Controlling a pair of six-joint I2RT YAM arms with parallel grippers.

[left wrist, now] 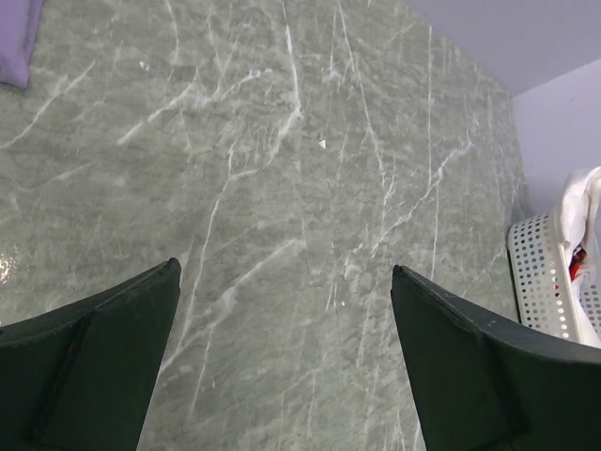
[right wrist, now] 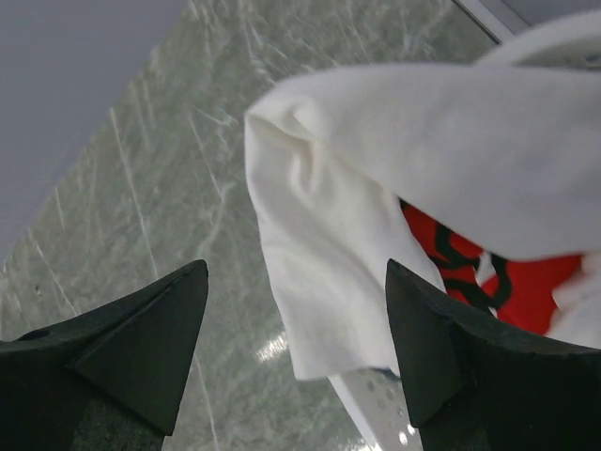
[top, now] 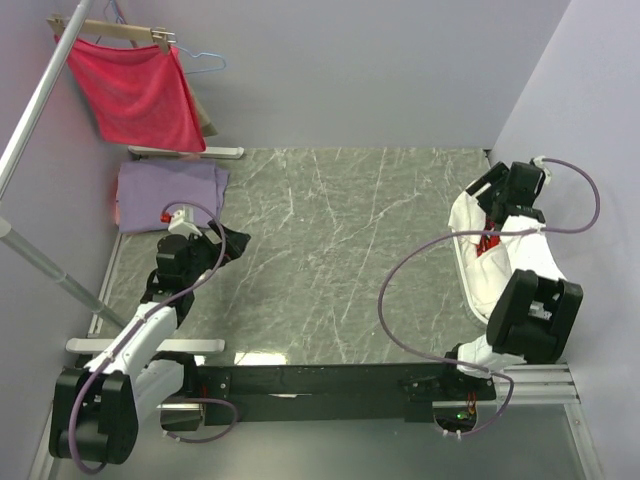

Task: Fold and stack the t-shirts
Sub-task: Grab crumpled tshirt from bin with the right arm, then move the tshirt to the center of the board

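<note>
The white t-shirt (right wrist: 376,178), red print showing among its folds, lay heaped in the laundry basket (left wrist: 540,272) at the right edge of the table (top: 340,250), one flap draped over the rim. The right gripper (right wrist: 296,266) hung just above it, jaws spread and clamping nothing; whether a fingertip brushed the cloth was unclear. The left gripper (left wrist: 285,268) stood wide apart over the marble. Only the top view showed the whole folded lavender t-shirt (top: 165,192). The print's lettering was mostly hidden.

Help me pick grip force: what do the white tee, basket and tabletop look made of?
White tee: soft matte fabric, likely cotton; it drapes and creases.
Basket: white plastic, seemingly rigid; perforated wall.
Tabletop: green veined marble look, glossy reflections; possibly laminate.
</note>
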